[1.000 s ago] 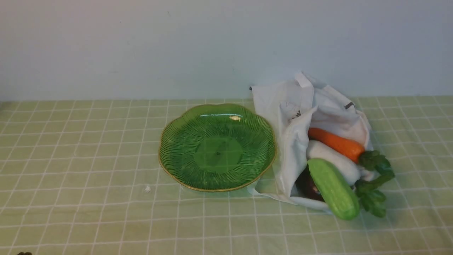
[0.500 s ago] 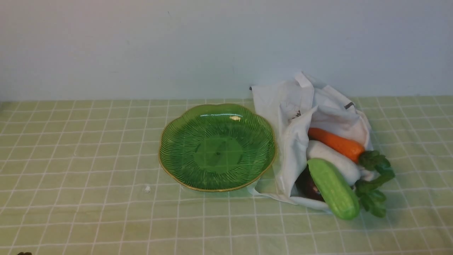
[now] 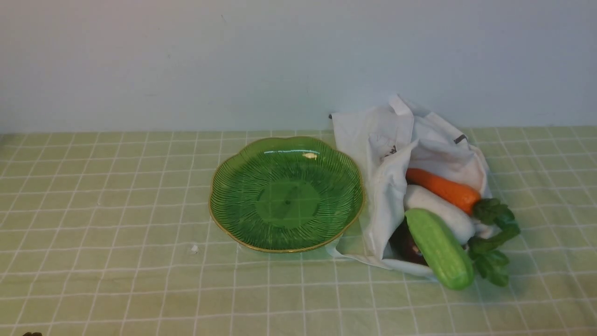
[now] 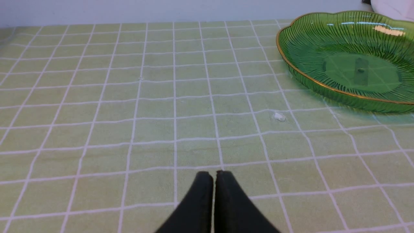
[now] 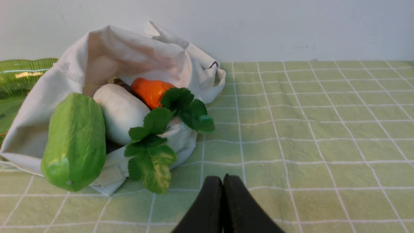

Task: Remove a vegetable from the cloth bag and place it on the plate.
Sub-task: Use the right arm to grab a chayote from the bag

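Beside one plate (image 3: 242, 186), one bag (image 3: 375, 186) holds one cucumber (image 3: 438, 249); left gripper (image 4: 214, 176), right gripper (image 5: 223, 181) closed

Both pincers were closed and held nothing: the left pincer (image 4: 213, 173) and the right pincer (image 5: 223, 177) pointed forward.

You see a translucent green plate (image 3: 285, 193), ribbed in fine radial lines and rimmed in gold, on a pale green tablecloth (image 3: 116, 261) gridded in white. At its 3 o'clock, a white cloth bag (image 3: 364, 135) with small dark marks (image 3: 391, 150) and a grey tag (image 3: 460, 138) shows a light-green cucumber (image 3: 438, 249), a white radish (image 3: 440, 211) and an orange carrot (image 3: 443, 189) with dark green leaves (image 3: 494, 233). Your left gripper (image 4: 214, 174) and right gripper (image 5: 223, 179) are black.
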Robot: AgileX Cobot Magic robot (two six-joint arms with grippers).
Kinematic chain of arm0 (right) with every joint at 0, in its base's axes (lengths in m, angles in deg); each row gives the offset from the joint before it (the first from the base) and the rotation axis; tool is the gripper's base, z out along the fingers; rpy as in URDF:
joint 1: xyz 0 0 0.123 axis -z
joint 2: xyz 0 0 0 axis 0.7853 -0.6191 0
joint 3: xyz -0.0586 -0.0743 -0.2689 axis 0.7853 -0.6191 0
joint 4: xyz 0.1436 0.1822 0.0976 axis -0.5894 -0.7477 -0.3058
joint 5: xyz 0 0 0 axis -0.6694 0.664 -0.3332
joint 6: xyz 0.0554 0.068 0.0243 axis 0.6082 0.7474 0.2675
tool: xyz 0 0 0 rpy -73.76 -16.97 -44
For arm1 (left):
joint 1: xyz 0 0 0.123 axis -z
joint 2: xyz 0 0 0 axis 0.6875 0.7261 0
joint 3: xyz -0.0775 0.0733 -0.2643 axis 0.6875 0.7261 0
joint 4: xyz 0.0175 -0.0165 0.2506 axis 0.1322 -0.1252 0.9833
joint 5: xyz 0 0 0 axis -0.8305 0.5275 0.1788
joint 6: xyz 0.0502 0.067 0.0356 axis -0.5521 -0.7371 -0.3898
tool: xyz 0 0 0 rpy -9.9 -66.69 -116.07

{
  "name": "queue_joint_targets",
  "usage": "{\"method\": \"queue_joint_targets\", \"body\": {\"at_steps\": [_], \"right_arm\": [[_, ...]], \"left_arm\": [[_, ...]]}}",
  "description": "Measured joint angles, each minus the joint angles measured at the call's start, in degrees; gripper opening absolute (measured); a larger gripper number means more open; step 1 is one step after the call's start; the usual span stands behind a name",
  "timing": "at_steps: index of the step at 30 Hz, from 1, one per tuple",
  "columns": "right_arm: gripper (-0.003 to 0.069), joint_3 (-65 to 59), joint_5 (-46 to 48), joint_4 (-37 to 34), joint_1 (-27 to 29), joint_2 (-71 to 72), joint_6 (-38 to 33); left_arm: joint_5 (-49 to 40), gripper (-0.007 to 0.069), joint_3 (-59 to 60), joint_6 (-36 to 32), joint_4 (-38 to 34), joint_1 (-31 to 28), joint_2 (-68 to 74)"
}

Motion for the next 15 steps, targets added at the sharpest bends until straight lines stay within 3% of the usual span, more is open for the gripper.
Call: {"method": "queue_joint_targets", "body": {"at_steps": [11, 14, 15], "right_arm": [[-0.0015, -0.12, -0.95, 0.27, 0.0, 0.0, 0.57], [-0.0015, -0.51, -4.29, -5.87, 0.0, 0.0, 5.56], [-0.0015, -0.51, -6.66, -14.31, 0.0, 0.0, 11.42]], "left_arm": [[0.0, -0.0004, 0.0, 0.0, 0.0, 0.0, 0.0], [0.0, -0.0004, 0.0, 0.0, 0.0, 0.0, 0.0], [0.0, -0.0004, 0.0, 0.0, 0.0, 0.0, 0.0]]}}
